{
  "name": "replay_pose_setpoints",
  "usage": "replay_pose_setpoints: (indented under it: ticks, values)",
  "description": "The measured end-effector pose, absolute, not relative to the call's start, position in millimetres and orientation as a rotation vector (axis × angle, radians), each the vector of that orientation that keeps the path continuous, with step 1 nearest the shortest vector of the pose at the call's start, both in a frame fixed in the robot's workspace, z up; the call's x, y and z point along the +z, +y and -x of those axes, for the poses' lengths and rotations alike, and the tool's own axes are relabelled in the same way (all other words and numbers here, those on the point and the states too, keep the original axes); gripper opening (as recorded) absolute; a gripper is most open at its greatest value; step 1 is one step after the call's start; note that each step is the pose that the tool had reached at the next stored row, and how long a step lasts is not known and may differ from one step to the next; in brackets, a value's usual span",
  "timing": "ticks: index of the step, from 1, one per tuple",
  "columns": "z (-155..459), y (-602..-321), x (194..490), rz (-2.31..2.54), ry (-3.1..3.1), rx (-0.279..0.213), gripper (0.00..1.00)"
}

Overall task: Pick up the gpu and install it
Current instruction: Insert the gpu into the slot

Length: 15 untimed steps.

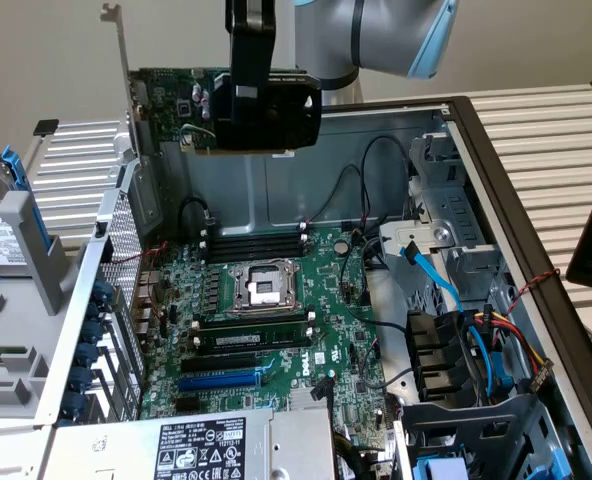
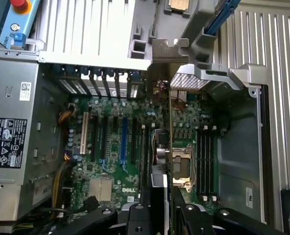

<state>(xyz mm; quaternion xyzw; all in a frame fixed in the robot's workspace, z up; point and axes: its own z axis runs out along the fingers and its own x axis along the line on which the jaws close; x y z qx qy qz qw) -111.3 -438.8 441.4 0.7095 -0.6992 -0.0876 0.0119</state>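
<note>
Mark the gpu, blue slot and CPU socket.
gpu (image 1: 166,100): exterior view, green board beside the black shroud.
blue slot (image 1: 221,380): exterior view, middle of its length.
CPU socket (image 1: 261,288): exterior view, centre of its metal frame.

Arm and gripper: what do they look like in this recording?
The arm is silver-grey round tubing with a light blue joint cap. The gripper is black and boxy; the wrist view shows its black links with round pivot bolts.
</note>
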Motion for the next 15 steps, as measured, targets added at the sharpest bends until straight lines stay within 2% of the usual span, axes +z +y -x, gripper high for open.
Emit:
replay_pose_setpoints:
  ticks: [8, 15]
  values:
    - [116, -439, 428, -2.218, -2.185, -0.257, 0.27]
    - [124, -437, 425, -2.223, -2.191, -0.171, 0.27]
